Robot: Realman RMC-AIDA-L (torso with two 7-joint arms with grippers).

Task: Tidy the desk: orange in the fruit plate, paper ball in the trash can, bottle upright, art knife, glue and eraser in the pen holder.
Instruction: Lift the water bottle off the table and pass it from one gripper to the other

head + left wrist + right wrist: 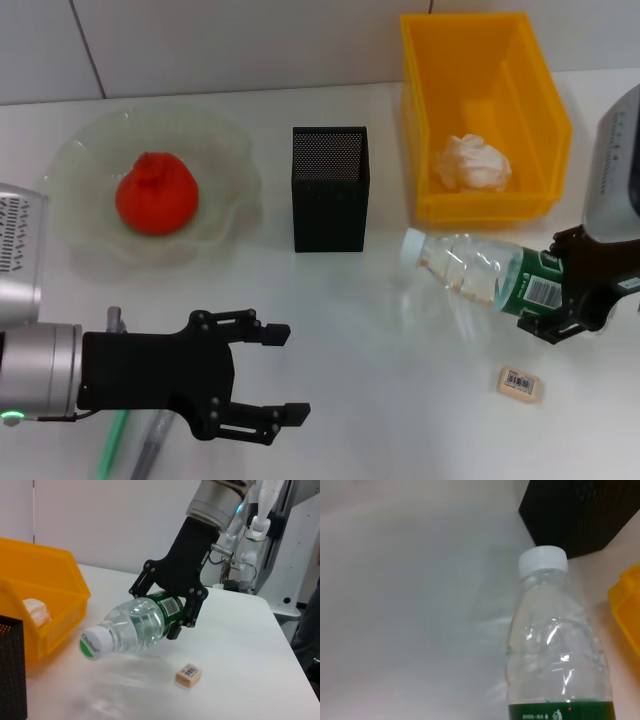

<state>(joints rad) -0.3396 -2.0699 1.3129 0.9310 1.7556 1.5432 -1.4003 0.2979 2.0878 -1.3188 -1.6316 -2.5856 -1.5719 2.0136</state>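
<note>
Right claw [568, 300] is clamped on the bottle [480, 275] at four o'clock of the pen holder [330, 188], lifted and tilted, so swing the cap skyward, base down flat on the tabletop [400, 400], while left claw [262, 385] hangs wide open, empty.

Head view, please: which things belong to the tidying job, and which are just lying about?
Job: orange, fruit plate, paper ball, trash can, bottle in right tool, eraser, pen holder.
Lying about: perhaps two unidentified sticks by left tool.
</note>
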